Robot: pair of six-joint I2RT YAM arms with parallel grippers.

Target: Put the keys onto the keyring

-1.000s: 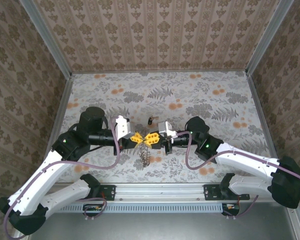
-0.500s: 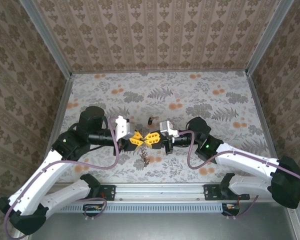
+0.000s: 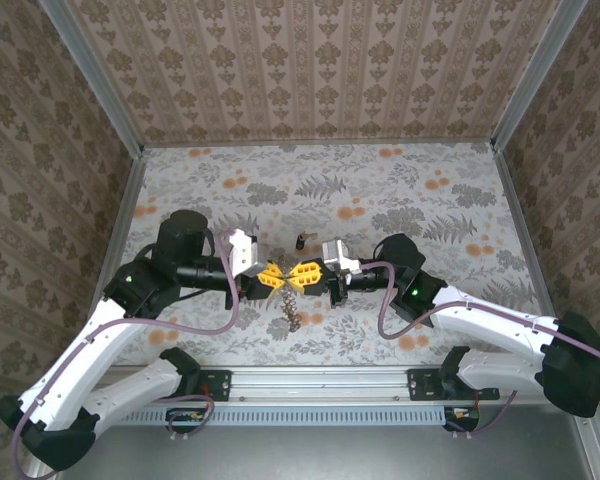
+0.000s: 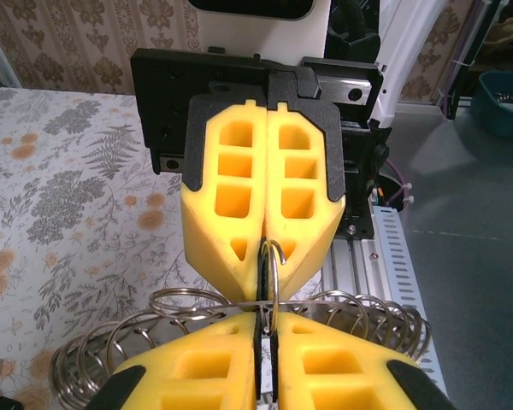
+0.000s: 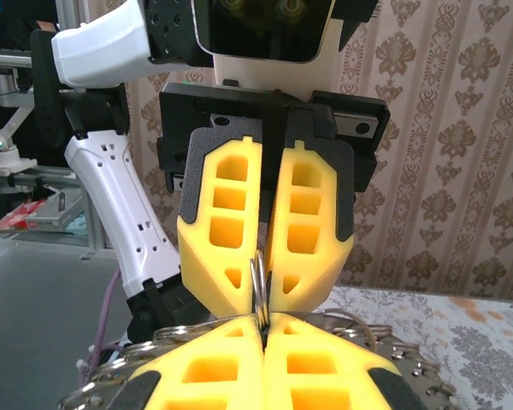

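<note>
Meeting tip to tip above the near middle of the floral table [image 3: 450, 190], the left gripper [image 3: 270, 277] and the right gripper [image 3: 303, 275] point straight at each other. Keyring [image 3: 292, 306] hangs right below where the tips meet, a dark toothed hoop seen edge-on from above; can't tell if its lower end touches the table.

Left wrist view: the right gripper's yellow fingers [image 4: 231, 205] are pressed together along their whole seam, clenched, with a thin upright loop [image 4: 274, 260] pinched at the very tip. The loop runs down into the slit between the left gripper's own fingers at the bottom of that view. The keyring's coiled wire rim passes sideways between the two sets of tips.

Right wrist view: the left gripper's fingers [image 5: 312, 222] show a narrow gap higher up that closes at the tips, which nip the same loop. So both grippers are clamped on it from opposite sides. Can't tell if the loop is one turn of the keyring or a separate small ring.

One small dark key [image 3: 300, 240] sits on the table just beyond the grippers, apart from the keyring and not held.
</note>
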